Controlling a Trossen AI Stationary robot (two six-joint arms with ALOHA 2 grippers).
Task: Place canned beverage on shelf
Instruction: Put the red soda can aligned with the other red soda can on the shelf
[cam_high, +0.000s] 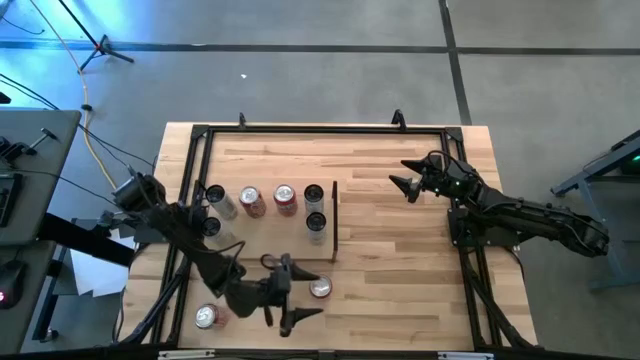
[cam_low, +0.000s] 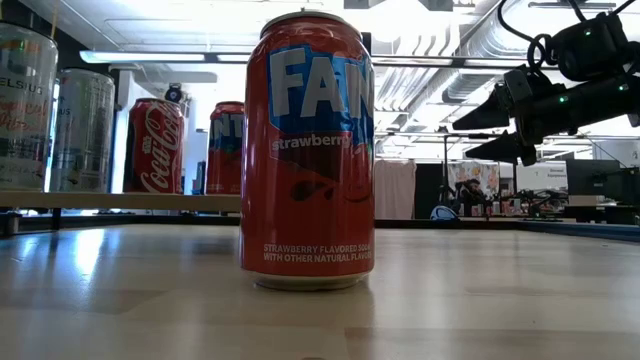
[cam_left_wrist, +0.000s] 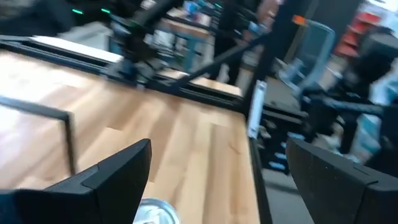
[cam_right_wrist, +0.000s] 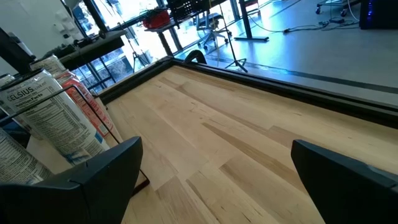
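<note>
The desk is seen bare between the two arms. The shelf is found just beyond the left pincer, loaded with six cans; its dark edge strip is turned toward the right pincer. The left pincer is held high with fingers spread and nothing gripped. A red strawberry Fanta can is stood upright on the desk just beside it, off the shelf. Another can is seen behind the left pincer near the desk edge. The right pincer is parked well apart, raised, fingers spread, empty.
</note>
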